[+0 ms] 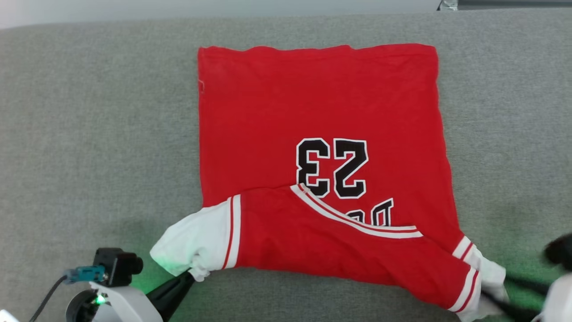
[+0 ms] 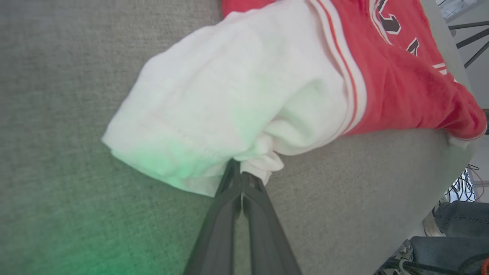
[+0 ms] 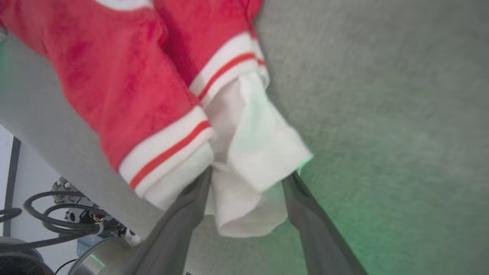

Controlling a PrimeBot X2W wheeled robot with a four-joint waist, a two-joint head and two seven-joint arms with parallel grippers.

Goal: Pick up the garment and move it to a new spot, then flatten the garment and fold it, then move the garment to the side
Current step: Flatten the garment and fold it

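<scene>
The garment (image 1: pixel 313 112), a red jersey with a black "23", lies flat on the grey surface with its near part folded over itself. Its white sleeve end (image 1: pixel 192 241) sits at the lower left, and my left gripper (image 1: pixel 192 275) is shut on the bunched edge of that cuff (image 2: pixel 259 162). At the lower right, two striped white cuffs (image 1: pixel 485 273) are stacked together. My right gripper (image 1: pixel 494 297) is open there, its fingers (image 3: pixel 191 198) spread on either side of the hanging white cloth (image 3: pixel 248 191). That gripper looks blurred in the head view.
The grey fabric-covered table (image 1: pixel 89 134) stretches wide to the left and right of the jersey. Its near edge runs close behind both grippers. A person's jeans and shoe (image 2: pixel 454 229) show beyond that edge, and cables (image 3: pixel 57 217) lie below it.
</scene>
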